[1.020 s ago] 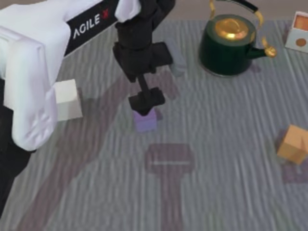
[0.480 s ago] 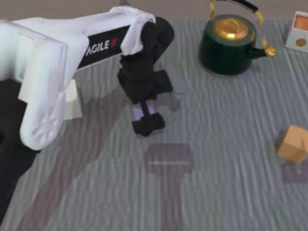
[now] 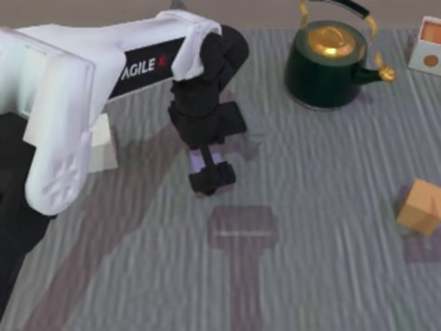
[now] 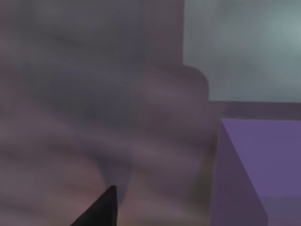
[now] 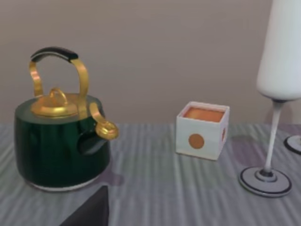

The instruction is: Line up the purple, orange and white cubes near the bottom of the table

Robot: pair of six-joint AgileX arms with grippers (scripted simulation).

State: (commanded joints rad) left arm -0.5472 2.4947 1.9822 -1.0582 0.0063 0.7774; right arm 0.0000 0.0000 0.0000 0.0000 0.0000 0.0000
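Observation:
The small purple cube [image 3: 198,160] sits left of the table's middle, mostly covered by my left gripper [image 3: 212,176]. The gripper has come down over the cube and is open. In the left wrist view the purple cube [image 4: 263,165] fills one side, with a gap between it and the one dark finger [image 4: 103,212] that shows. The white cube [image 3: 103,146] lies at the left, partly hidden under the left arm. The orange cube [image 3: 420,205] rests near the right edge. Only one dark finger [image 5: 96,209] of my parked, open right gripper shows, in the right wrist view.
A dark green kettle [image 3: 331,62] with gold lid and handle stands at the back. A white box with an orange face [image 3: 427,45] is at the back right corner. A tall white wine glass [image 5: 275,94] stands beside that box.
Between the earliest frame and half a second ago my left gripper dropped from above the purple cube down around it. It has hardly moved since. The cubes lie where they were.

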